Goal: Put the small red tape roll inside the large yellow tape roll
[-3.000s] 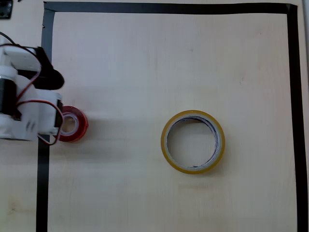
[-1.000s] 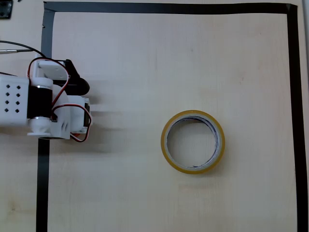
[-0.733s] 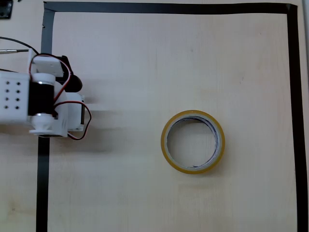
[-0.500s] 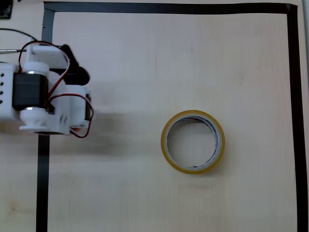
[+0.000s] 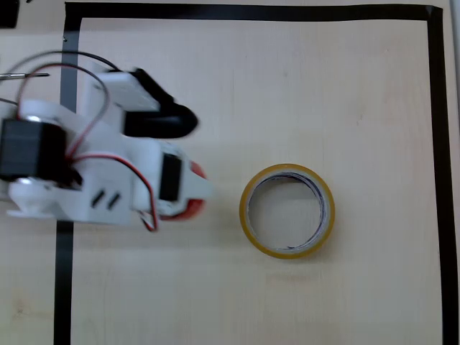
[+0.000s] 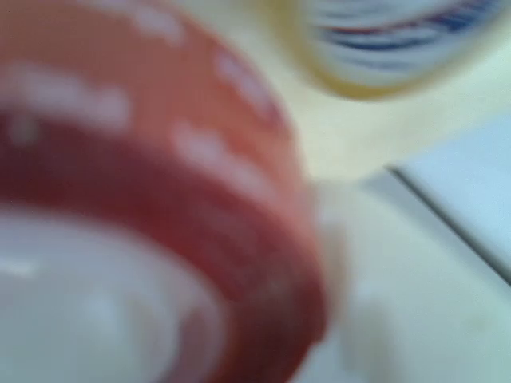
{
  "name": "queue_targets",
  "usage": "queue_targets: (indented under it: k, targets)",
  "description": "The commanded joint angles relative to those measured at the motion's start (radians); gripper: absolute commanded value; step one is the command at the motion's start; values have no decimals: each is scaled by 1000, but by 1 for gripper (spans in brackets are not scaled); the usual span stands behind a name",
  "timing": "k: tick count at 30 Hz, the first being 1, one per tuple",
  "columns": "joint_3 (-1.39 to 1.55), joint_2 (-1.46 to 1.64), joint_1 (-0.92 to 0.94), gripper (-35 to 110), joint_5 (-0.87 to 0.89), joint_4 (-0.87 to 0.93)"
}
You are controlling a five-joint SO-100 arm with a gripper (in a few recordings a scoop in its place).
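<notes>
- Red tape roll (image 5: pixel 192 207): small, glossy, mostly hidden under the arm, just left of the yellow roll.
- Yellow tape roll (image 5: pixel 287 210): large thin ring lying flat, hole empty.
</notes>
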Motion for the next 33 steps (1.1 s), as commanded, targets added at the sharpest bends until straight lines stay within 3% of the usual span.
queue_targets:
  k: [1,5,13,22,33]
  targets:
    - [-164,-28,49,0,2,-101]
    - [-201,-89,60,0,5,-218]
    - [-551,-371,67,0,48,-210]
    - [-1568,-986,29,0,78,181]
    - [-1543,-1012,12,4,95,215]
